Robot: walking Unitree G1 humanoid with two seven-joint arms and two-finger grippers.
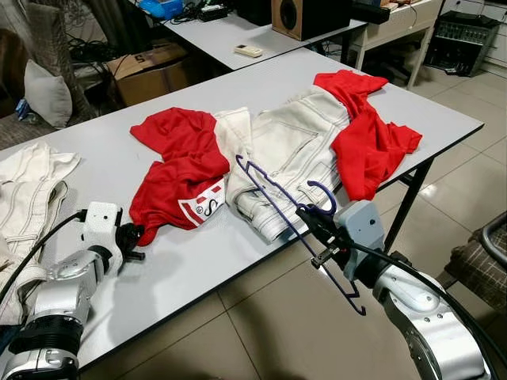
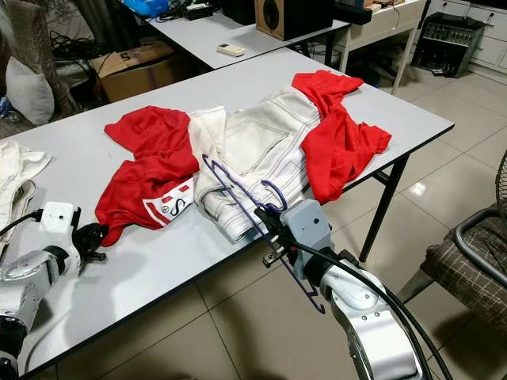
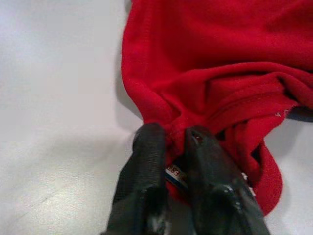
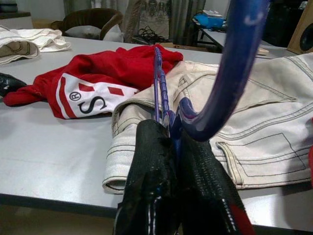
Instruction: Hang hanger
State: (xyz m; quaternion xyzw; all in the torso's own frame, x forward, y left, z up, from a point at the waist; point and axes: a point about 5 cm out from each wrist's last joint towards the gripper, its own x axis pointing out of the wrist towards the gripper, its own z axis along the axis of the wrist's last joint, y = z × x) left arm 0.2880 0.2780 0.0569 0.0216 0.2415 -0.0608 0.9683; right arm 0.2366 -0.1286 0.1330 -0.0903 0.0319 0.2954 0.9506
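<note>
A thin purple hanger (image 1: 273,192) juts over the table's front edge, its far end above the white jeans (image 1: 289,150). My right gripper (image 1: 315,229) is shut on the hanger near its hook (image 4: 230,73), just off the table edge. A red T-shirt (image 1: 178,162) with a white printed patch lies left of the jeans. My left gripper (image 1: 133,237) rests on the table and is shut on the shirt's collar. A second red garment (image 1: 366,134) lies on the right of the jeans.
The grey table (image 1: 103,150) ends in a dark front edge above tiled floor. Cream clothing (image 1: 28,190) lies at the table's left end. A second table with a speaker (image 1: 305,16) and remote stands behind. A chair (image 1: 483,253) sits at right.
</note>
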